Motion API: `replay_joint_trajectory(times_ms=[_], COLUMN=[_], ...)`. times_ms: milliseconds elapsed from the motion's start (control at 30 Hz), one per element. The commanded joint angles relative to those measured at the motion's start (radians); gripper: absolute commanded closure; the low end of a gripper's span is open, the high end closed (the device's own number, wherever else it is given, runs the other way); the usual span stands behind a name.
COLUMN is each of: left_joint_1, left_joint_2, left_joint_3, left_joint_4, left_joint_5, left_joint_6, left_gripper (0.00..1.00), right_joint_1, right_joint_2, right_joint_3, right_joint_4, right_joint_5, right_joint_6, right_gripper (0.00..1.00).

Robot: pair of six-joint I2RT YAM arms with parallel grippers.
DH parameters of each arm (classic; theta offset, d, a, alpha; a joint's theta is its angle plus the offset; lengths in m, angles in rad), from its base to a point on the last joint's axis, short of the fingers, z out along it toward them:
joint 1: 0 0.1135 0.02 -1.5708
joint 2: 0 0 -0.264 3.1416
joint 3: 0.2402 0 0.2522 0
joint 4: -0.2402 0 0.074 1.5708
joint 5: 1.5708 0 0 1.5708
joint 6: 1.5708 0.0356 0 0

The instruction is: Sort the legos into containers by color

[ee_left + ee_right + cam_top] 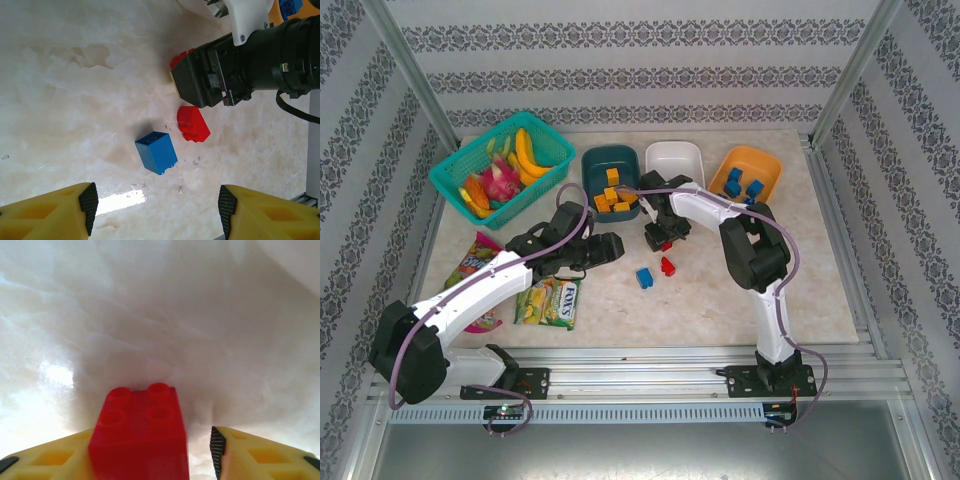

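Both open: left end effector point(155, 205) wide, right end effector point(152, 447) straddling a red lego point(140, 430) cropped at bottom.

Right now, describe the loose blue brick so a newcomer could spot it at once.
Start at the white tub in the back row and come toward the near edge, past the right gripper. Two loose bricks lie on the bare table there; the blue brick is the left one, beside the red brick, and the only blue piece outside a tub.
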Motion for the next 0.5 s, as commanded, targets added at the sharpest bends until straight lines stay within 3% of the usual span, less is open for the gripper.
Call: replay_joint_trajectory(times_ms=[0,200,367,467], left_joint_1=[0.009,0.009,0.009,0.009], left_joint_2=[-0.013,-0.011,0.048,0.126], left_joint_3=[0.013,0.020,0.141,0.240], left_joint_4=[0.004,0.012,0.004,0.020], left_joint_5=[0.000,0.010,0.032,0.050], left_joint_6=[-0.019,-0.021,-0.002,0.013], left_gripper=[0.33,0.33,0.33,0.32], right_joint_1=[-0.004,-0.002,-0.020,-0.068], right_joint_2=[0.015,-0.055,-0.220,-0.236], right_joint_3=[0.021,0.009,0.015,0.085], right_joint_4=[-0.023,-0.027,-0.029,-0.025], right_joint_5=[-0.025,-0.054,-0.039,-0.048], right_joint_6=[0.005,0.033,0.115,0.177], right_gripper=[0.53,0.70,0.69,0.69])
